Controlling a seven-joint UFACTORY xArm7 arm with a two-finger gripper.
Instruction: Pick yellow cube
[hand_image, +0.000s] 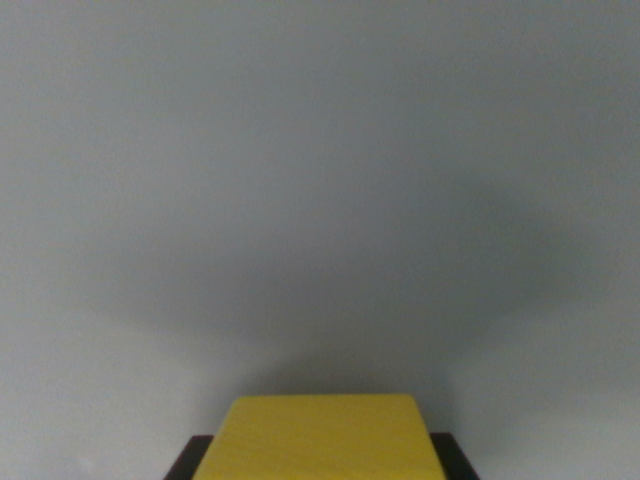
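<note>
Setting can't be pinned down w/ certainty. The wrist view shows almost nothing but a plain, pale grey-white surface (320, 150), smooth, matte, no pattern, no markings, no clutter. That bare, uniform look fits a lab or test bench more than a home or kitchen, but that's about as far as it goes. Lighting is soft & even, w/ a broad dim shadow across the middle and lower part of the surface. No walls, furniture, tools or signs in view to say more. Only other thing is a yellow cube (320, 440) at the bottom edge, w/ dark parts either side, too cropped to tell.
</note>
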